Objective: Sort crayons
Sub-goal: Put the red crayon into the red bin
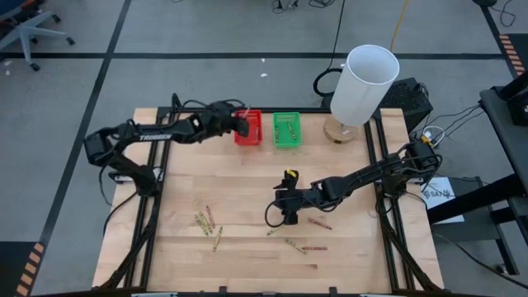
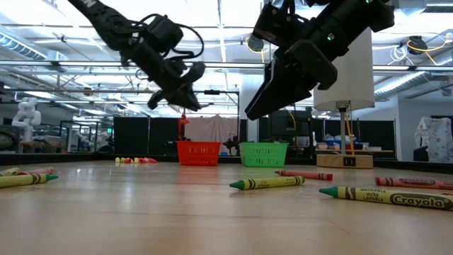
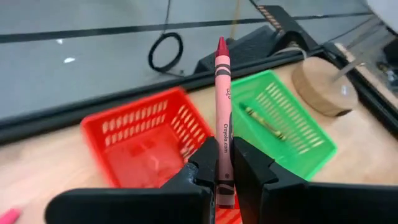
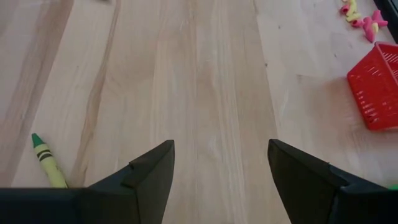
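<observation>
High view, left gripper [image 1: 245, 126]: hanging over the red basket [image 1: 247, 137] at the far edge of the table [image 1: 247, 177].
Left wrist view, grip: the two dark fingers [image 3: 202, 163] are pinching a red crayon [image 3: 222, 118] by its lower end, so the jaws are standing only a crayon's width apart; the crayon is pointing tip-outward past the fingers, with the red basket's rim [image 3: 134, 109] showing beyond it.
Green basket [image 1: 286, 129]: sitting just beside the red one, holding one yellow-green crayon [image 3: 264, 122] (seen through the left wrist camera).
Right gripper [image 1: 289, 216]: hovering above the middle of the table, off the wood, nothing between its fingers.
Right wrist view, jaws: standing wide apart over bare planks, with one yellow-green crayon [image 4: 46, 160] lying near the fingers.
Loose crayons, left: a small cluster [image 1: 208, 221] of red and yellow-green sticks is lying on the near-left part of the table.
Loose crayons, right: a red one [image 1: 320, 223] is lying just beside the right gripper, and a few more [image 1: 305, 246] are lying nearer the front edge.
Low view, foreground: green crayons [image 2: 267, 183] are resting flat on the wood (one at the right [image 2: 386, 196] is showing its printed wrapper).
Scraps [image 2: 134, 161]: small yellow and pink bits are lying far back, near the red basket.
White lamp [image 1: 363, 87]: standing on a round wooden base at the far-right corner.
</observation>
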Available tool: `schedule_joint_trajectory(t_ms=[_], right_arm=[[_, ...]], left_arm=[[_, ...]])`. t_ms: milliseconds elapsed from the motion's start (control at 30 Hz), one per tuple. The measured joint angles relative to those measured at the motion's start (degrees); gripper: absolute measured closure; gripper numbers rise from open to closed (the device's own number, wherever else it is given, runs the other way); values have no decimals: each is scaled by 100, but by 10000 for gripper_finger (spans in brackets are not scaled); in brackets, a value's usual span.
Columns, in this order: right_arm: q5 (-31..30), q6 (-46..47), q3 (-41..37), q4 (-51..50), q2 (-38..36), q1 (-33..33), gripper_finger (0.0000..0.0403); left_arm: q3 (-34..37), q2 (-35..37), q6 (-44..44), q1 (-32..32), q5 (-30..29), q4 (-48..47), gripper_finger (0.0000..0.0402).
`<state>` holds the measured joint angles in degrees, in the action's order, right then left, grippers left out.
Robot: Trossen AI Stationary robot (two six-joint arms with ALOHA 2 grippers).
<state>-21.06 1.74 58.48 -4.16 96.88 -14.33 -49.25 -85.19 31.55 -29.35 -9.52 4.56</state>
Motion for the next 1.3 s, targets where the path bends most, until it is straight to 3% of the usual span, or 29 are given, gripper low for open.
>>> schedule_joint_trajectory(t_ms=[333, 567, 1300], right_arm=[[4, 59, 0, -68, 0, -4, 161], [7, 45, 0, -93, 0, -2, 161], [13, -72, 0, -84, -2, -2, 161]], left_arm=[[-1651, -1080, -43, -218, 163, -2385, 371], [-1747, -1450, -34, -220, 353, -2504, 371], [-1742, -1499, 416, -240, 337, -2787, 371]])
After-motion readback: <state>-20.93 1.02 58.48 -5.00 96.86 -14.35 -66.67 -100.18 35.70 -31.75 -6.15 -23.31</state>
